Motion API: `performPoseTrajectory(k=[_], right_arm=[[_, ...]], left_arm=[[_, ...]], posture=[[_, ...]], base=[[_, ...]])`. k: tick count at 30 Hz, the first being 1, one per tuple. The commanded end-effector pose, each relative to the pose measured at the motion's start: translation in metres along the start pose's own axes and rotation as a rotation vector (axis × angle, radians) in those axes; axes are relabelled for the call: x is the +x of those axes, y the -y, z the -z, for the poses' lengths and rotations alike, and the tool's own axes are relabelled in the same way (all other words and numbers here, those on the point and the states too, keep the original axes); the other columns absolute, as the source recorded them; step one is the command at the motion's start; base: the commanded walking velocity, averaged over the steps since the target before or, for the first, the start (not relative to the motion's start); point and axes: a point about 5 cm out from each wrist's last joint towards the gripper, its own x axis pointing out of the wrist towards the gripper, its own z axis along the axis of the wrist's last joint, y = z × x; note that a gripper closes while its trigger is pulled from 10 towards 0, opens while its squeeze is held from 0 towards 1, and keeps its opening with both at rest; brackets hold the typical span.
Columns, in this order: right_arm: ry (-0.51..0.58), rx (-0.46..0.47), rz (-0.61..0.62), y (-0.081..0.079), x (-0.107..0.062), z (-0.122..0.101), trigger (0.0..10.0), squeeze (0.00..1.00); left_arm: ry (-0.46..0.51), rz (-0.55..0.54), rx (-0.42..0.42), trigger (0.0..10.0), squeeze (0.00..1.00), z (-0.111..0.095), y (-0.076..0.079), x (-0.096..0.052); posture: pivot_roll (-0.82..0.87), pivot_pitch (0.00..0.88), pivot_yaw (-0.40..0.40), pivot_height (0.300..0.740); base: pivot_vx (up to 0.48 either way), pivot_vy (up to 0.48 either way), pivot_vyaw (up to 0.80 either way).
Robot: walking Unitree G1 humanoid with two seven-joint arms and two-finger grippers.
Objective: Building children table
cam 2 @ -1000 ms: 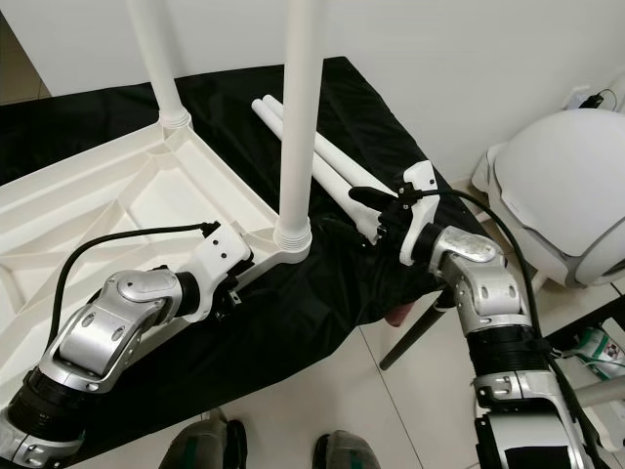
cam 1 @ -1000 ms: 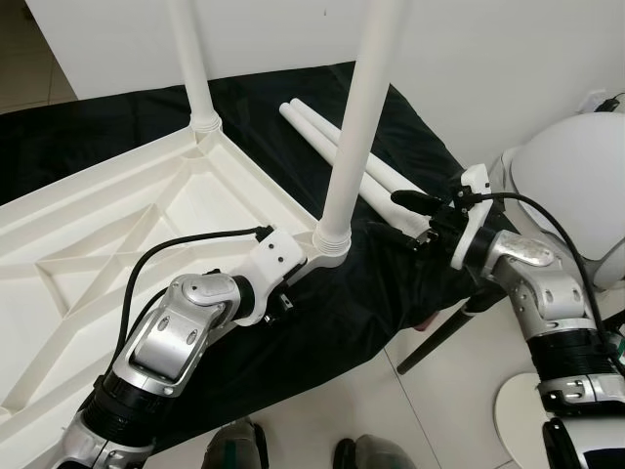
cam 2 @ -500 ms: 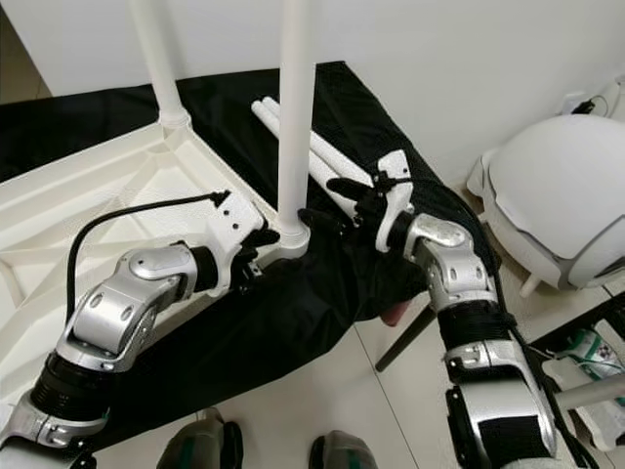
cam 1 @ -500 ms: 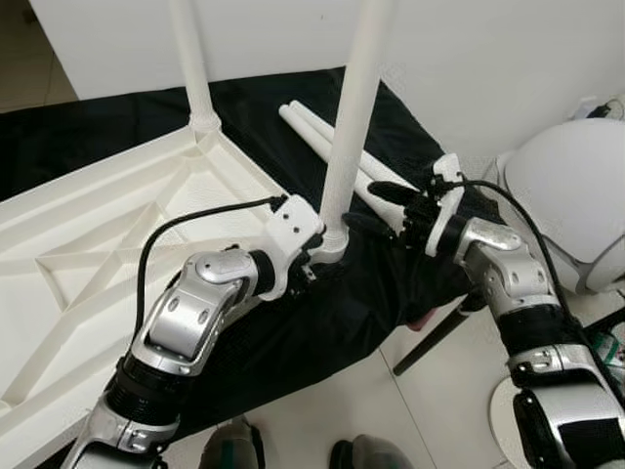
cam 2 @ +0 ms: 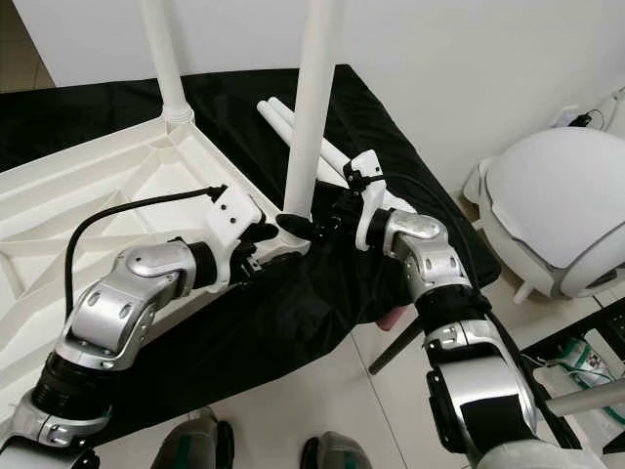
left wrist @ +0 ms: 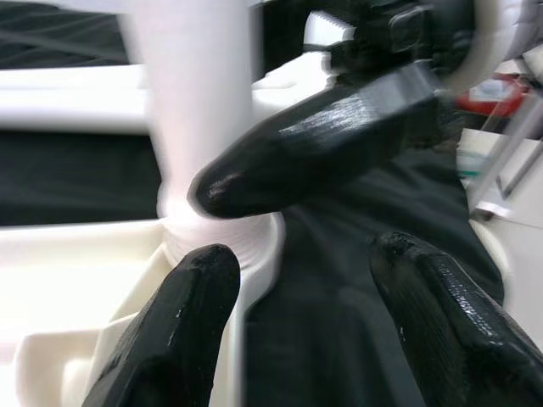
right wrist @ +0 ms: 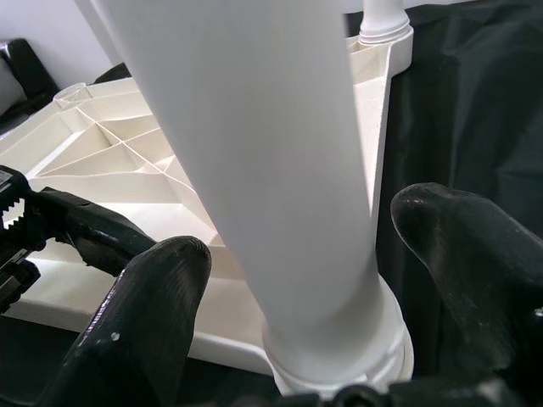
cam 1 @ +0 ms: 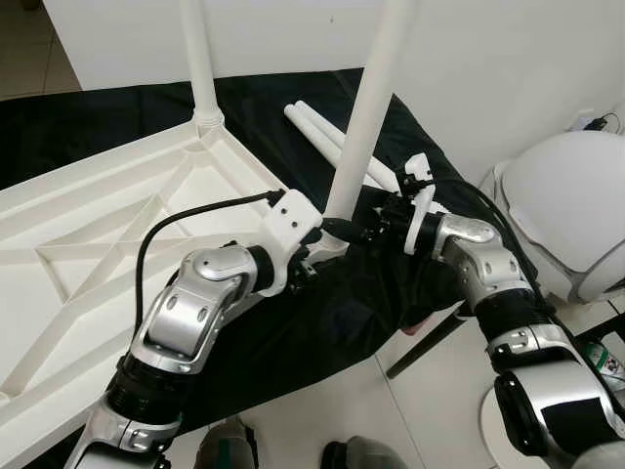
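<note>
The white tabletop lies upside down on the black-draped surface, ribs up. The left claw sits spread open at the near corner socket. From that socket a white leg rises, long axis near vertical, tilting slightly right. The right claw straddles its base, fingers apart, not clamped. Two spare legs lie behind.

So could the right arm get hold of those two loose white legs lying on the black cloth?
Probably yes, but not at once. The right gripper stands open around the upright leg at its socket. The loose legs lie just behind it, uncovered, so it would only need to back off first.
</note>
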Motion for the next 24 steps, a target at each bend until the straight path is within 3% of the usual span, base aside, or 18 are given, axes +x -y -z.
performPoseTrajectory(k=[1, 8, 16, 24], right_arm=[[-0.004, -0.009, 0.003, 0.002, 0.003, 0.000, 10.0, 0.00], [0.020, -0.010, 0.094, 0.009, 0.011, -0.001, 10.0, 0.00], [0.025, 0.000, 0.119, 0.008, 0.017, 0.006, 10.0, 0.00], [0.064, 0.024, 0.188, 0.007, 0.026, 0.010, 10.0, 0.00]], left_arm=[[0.011, -0.053, -0.023, 10.0, 0.00, -0.001, 0.000, -0.002], [-0.014, -0.095, -0.061, 10.0, 0.00, 0.017, 0.000, -0.015], [0.027, -0.058, -0.078, 10.0, 0.00, 0.014, 0.000, -0.027], [0.052, -0.258, -0.084, 10.0, 0.00, 0.008, -0.017, -0.023]], posture=[[0.05, 0.000, -0.075, 0.740], [0.05, 0.008, -0.078, 0.740], [0.06, 0.007, -0.076, 0.740], [0.05, 0.002, -0.063, 0.740]], base=[[0.000, 0.000, 0.00], [0.000, 0.000, 0.00], [0.000, 0.000, 0.00], [0.000, 0.000, 0.00]])
